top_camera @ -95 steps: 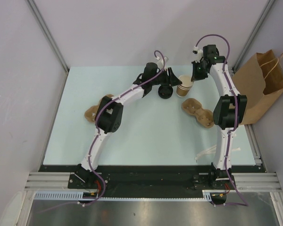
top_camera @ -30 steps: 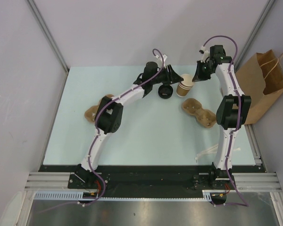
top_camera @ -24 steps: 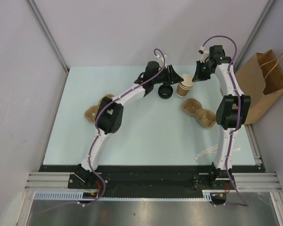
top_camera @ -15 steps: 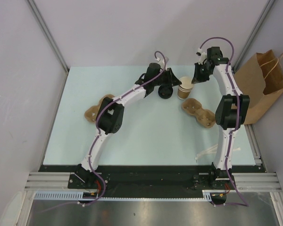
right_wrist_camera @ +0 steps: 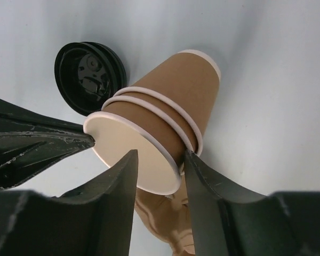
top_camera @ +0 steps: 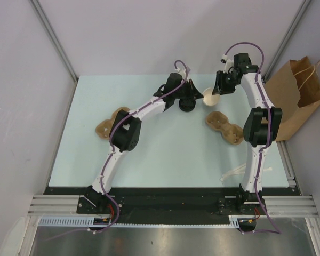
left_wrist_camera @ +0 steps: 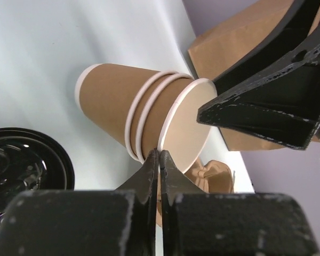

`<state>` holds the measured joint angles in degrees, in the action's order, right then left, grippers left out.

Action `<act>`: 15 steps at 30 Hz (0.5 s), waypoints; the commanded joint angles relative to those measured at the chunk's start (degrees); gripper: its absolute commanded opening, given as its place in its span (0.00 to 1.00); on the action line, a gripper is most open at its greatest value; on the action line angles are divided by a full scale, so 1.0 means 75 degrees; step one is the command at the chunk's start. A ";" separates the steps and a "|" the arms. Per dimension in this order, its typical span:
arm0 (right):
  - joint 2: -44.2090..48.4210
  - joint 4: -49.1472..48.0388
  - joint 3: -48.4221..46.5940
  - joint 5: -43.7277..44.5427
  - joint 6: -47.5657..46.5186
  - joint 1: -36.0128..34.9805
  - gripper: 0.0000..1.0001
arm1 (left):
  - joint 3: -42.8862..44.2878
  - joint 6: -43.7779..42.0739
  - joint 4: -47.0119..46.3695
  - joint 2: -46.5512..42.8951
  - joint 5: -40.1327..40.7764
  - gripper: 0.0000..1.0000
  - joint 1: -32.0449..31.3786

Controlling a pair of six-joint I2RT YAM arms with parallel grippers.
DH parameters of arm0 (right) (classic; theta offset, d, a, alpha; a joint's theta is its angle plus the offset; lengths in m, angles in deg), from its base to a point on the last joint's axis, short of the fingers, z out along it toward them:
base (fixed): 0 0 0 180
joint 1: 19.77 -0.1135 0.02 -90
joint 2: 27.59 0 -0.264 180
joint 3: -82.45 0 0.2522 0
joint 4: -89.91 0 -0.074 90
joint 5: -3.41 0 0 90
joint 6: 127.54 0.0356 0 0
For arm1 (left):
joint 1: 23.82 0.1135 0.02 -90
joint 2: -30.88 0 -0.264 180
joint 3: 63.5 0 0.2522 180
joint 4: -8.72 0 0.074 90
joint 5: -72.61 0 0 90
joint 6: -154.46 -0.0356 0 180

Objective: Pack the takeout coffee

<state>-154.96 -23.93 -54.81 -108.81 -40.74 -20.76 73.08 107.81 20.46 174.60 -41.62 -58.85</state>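
The takeout coffee (top_camera: 209,98) is a tan kraft paper cup nested with others, three rolled rims showing, and it leans a little at the back of the table. In the left wrist view my left gripper (left_wrist_camera: 159,154) is shut on the rim of the innermost cup (left_wrist_camera: 117,101). It reaches in from the left (top_camera: 200,96). My right gripper (right_wrist_camera: 159,154) is open, with one finger over the cup's cream mouth and the other against the outer rims (right_wrist_camera: 176,90). In the top view it hangs just right of the cup (top_camera: 217,92).
A small round black lid (top_camera: 186,105) lies left of the cup, under the left gripper. One brown pulp tray (top_camera: 224,126) sits near the right arm, another (top_camera: 108,125) by the left arm. An open brown paper bag (top_camera: 296,96) lies at the right edge.
The cup stack has tipped from upright to leaning. My left gripper has closed onto its rim. My right gripper, shut on it before, has opened.
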 commanded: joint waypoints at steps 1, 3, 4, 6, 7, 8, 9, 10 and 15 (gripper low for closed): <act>0.0389 0.0044 -0.0267 -0.0366 0.0040 0.0015 0.48 | 0.0287 0.0429 -0.0656 -0.0096 -0.0297 0.00 -0.0076; 0.0366 0.0091 -0.0325 -0.0424 0.0040 0.0062 0.51 | 0.0288 0.0547 -0.0761 -0.0166 -0.0332 0.00 -0.0053; 0.0366 0.0114 -0.0361 -0.0448 0.0040 0.0062 0.52 | 0.0276 0.0664 -0.0808 -0.0190 -0.0355 0.00 -0.0029; 0.0377 0.0115 -0.0384 -0.0552 0.0052 0.0074 0.52 | 0.0229 0.0758 -0.0867 -0.0272 -0.0402 0.00 -0.0006; 0.0389 0.0115 -0.0419 -0.0611 0.0098 0.0086 0.55 | 0.0206 0.0851 -0.0844 -0.0353 -0.0402 0.00 0.0018; 0.0401 0.0115 -0.0455 -0.0681 0.0122 0.0086 0.59 | 0.0194 0.0887 -0.0844 -0.0377 -0.0426 0.00 0.0018; 0.0389 0.0115 -0.0501 -0.0833 0.0180 0.0283 0.61 | 0.0182 0.0934 -0.0844 -0.0412 -0.0426 0.00 0.0041; 0.0401 0.0115 -0.0548 -0.0904 0.0216 0.0355 0.64 | 0.0170 0.1062 -0.0902 -0.0459 -0.0472 0.00 0.0064; 0.0448 -0.0049 -0.0748 -0.1138 0.0345 0.0496 0.76 | 0.0310 0.1262 -0.1031 -0.0506 -0.0508 0.00 0.0076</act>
<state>-154.92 -23.41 -57.22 -114.32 -39.56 -18.34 73.08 114.50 16.24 174.58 -43.83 -58.54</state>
